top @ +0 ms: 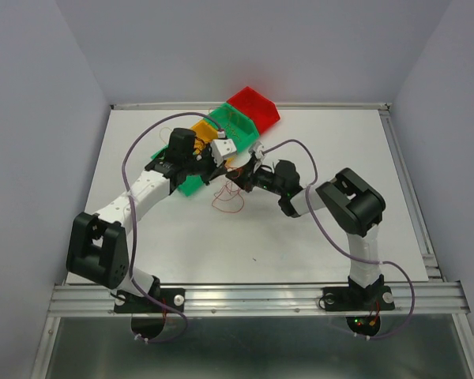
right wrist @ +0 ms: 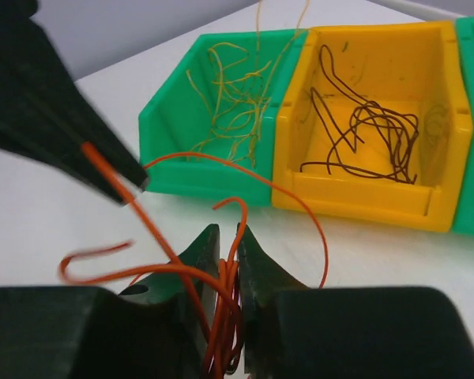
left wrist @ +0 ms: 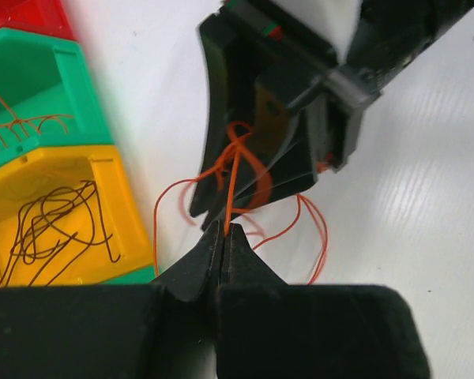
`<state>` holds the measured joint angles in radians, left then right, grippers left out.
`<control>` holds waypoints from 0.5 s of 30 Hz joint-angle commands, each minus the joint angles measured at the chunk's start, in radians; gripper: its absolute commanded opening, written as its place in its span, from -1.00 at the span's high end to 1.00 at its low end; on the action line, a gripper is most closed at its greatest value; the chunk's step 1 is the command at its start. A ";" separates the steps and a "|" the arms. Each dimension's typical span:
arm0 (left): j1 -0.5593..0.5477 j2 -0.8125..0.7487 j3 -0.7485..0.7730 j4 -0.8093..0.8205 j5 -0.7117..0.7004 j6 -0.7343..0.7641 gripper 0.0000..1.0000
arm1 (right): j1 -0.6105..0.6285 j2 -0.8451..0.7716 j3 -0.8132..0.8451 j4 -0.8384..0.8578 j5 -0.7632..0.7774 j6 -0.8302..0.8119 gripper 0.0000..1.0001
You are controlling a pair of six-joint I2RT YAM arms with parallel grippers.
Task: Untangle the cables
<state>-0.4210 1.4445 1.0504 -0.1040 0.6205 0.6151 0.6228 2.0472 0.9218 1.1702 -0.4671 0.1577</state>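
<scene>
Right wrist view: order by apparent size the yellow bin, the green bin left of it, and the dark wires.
1. yellow bin, slightly larger, possibly just nearer
2. green bin
3. dark wires, lying inside the yellow bin

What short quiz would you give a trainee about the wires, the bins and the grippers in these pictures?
1. True or false: the yellow bin holds dark wires.
2. What does the left gripper pinch? A) an orange wire B) a blue rope C) nothing
3. Fill the gap: the far bin, nearest the back wall, is coloured ____.

Key: 1 true; 2 A; 3 red.
</scene>
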 commanded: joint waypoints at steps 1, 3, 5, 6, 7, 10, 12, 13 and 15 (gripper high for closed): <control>0.068 0.013 0.062 0.036 0.074 -0.037 1.00 | -0.006 -0.004 0.011 0.105 -0.044 0.014 0.83; 0.099 0.024 0.069 0.039 0.064 -0.049 1.00 | -0.008 -0.015 -0.011 0.111 -0.039 0.023 0.98; 0.117 0.040 0.072 0.064 0.041 -0.081 1.00 | -0.012 -0.035 -0.024 0.111 -0.033 0.031 0.99; 0.123 0.048 0.071 0.070 0.033 -0.090 1.00 | -0.014 -0.042 -0.034 0.109 -0.025 0.035 0.99; 0.125 0.066 0.076 0.076 0.015 -0.100 1.00 | -0.014 -0.054 -0.044 0.106 -0.009 0.052 0.99; 0.129 0.117 0.097 0.075 -0.037 -0.120 1.00 | -0.026 -0.068 -0.012 -0.003 -0.001 0.072 0.99; 0.137 0.177 0.129 0.055 -0.054 -0.121 1.00 | -0.028 -0.038 0.095 -0.187 0.019 0.062 0.99; 0.137 0.188 0.134 0.046 -0.057 -0.117 1.00 | -0.026 -0.030 0.107 -0.211 0.025 0.062 0.99; 0.136 0.203 0.140 0.021 -0.064 -0.104 1.00 | -0.028 -0.018 0.120 -0.265 0.045 0.068 0.99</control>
<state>-0.3195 1.6276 1.1378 -0.0761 0.6441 0.5064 0.6159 2.0251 0.9649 1.0447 -0.4698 0.2157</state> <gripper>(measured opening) 0.041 0.050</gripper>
